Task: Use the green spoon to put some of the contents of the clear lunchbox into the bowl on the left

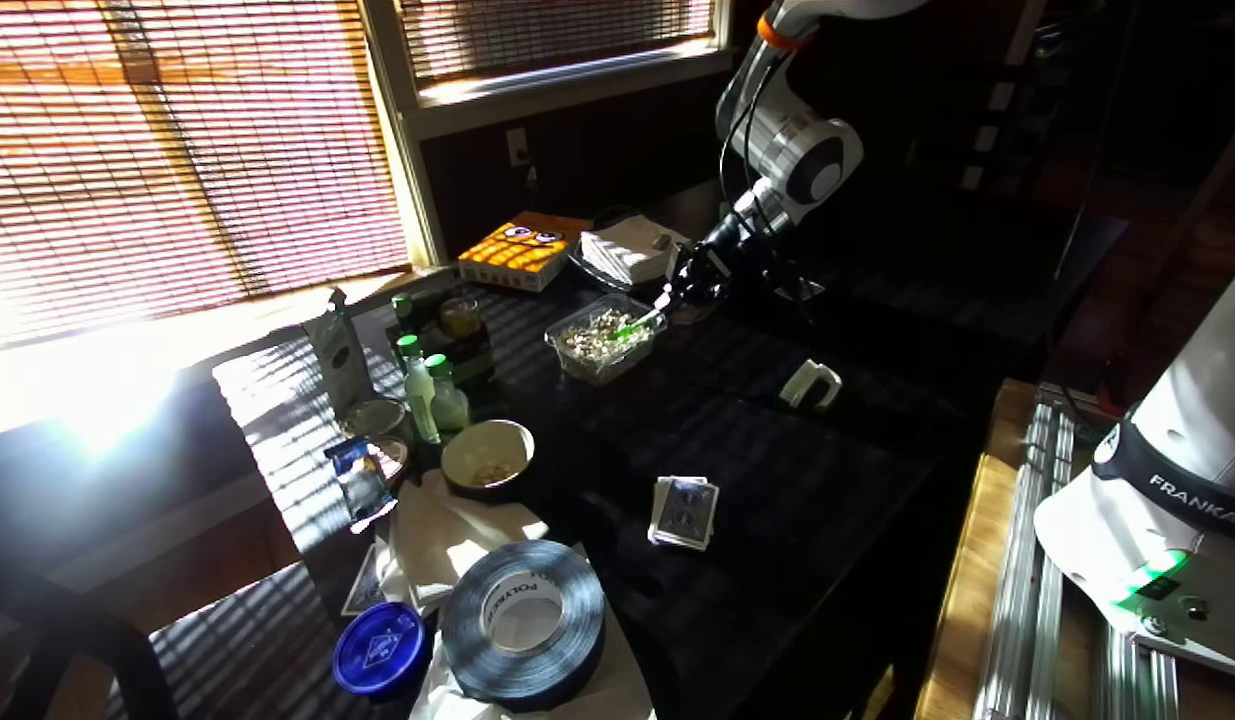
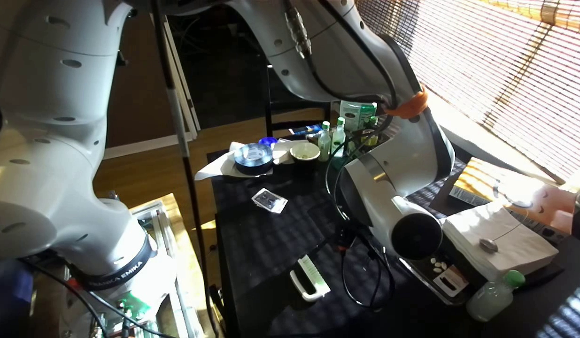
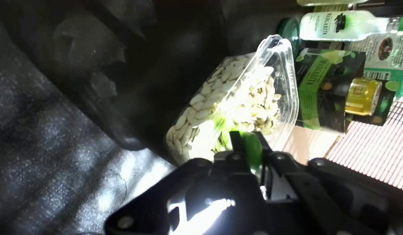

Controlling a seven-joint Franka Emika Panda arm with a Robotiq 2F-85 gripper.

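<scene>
The clear lunchbox (image 1: 589, 368) stands on the dark table, filled with pale seeds; its rim also shows in the wrist view (image 3: 292, 85). My gripper (image 1: 669, 297) is at the box's edge nearest the arm, angled down toward it. In the wrist view, the gripper (image 3: 248, 136) is shut on the handle of the green spoon (image 3: 252, 150). The spoon (image 1: 632, 328) reaches down into the seeds; its bowl end is lost in glare and seeds. The cream bowl (image 1: 474, 448), also in an exterior view (image 2: 305, 149), holds a few seeds. The arm hides the lunchbox and jaws there.
Green-capped bottles (image 1: 418, 392) and a Margarita carton (image 3: 323, 88) stand between bowl and window. A yellow box (image 1: 517, 248) and napkins (image 1: 632, 250) lie behind the lunchbox. A white brush (image 1: 809, 384), cards (image 1: 684, 513) and a tape roll (image 1: 469, 632) lie on the table.
</scene>
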